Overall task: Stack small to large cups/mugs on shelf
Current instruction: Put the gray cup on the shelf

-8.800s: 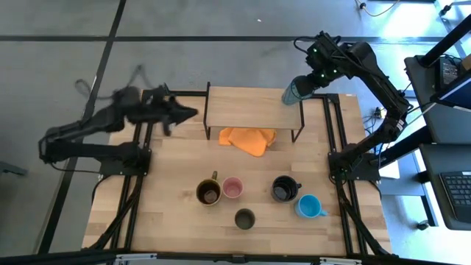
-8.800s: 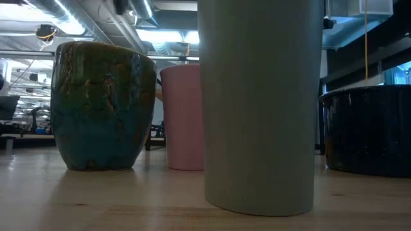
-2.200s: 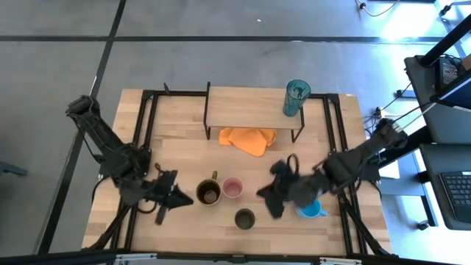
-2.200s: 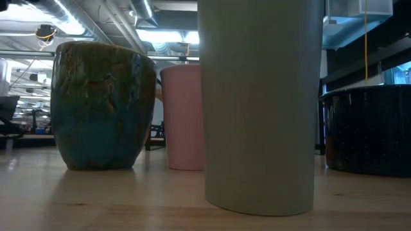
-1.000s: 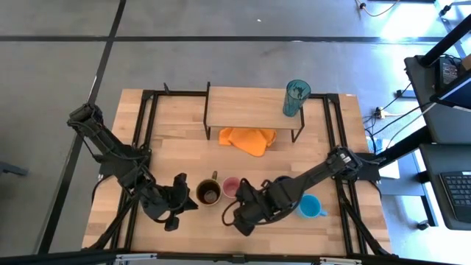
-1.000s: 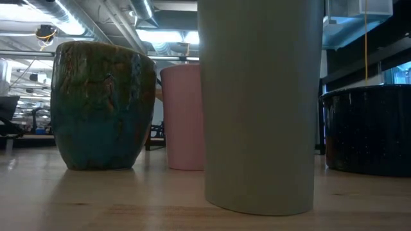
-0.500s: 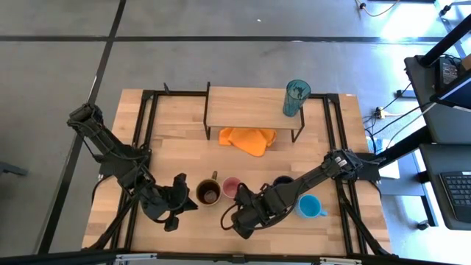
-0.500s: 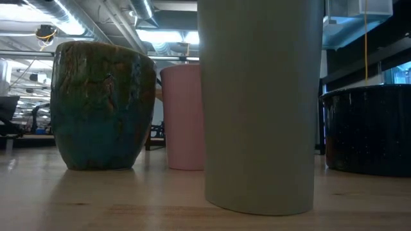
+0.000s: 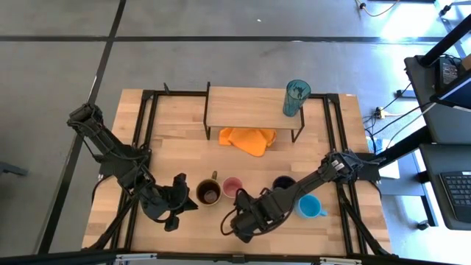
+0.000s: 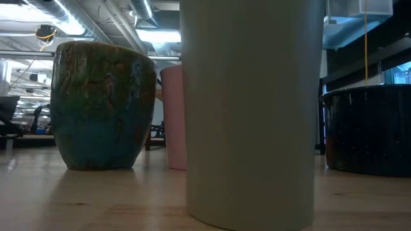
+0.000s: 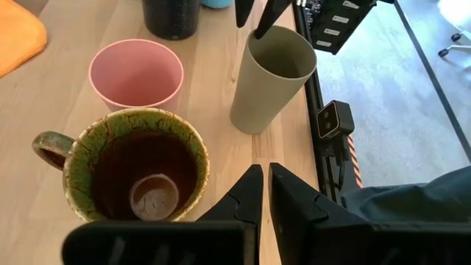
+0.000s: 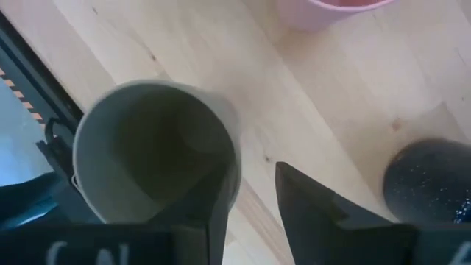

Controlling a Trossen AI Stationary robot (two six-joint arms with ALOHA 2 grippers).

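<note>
Here the table (image 9: 184,158) carries the shelf (image 9: 243,108) along its far edge, with the tumbler (image 9: 296,98) at the shelf's right end. The olive cup (image 11: 271,79) stands near the front edge; it looks light, rigid and smooth-walled, so best pinched over the rim. The right gripper (image 12: 254,195), on a low, outstretched arm, straddles that rim, one finger inside, not yet closed on it. The left gripper (image 11: 260,193), fingers together, waits beside the brown mug (image 11: 136,169).
</note>
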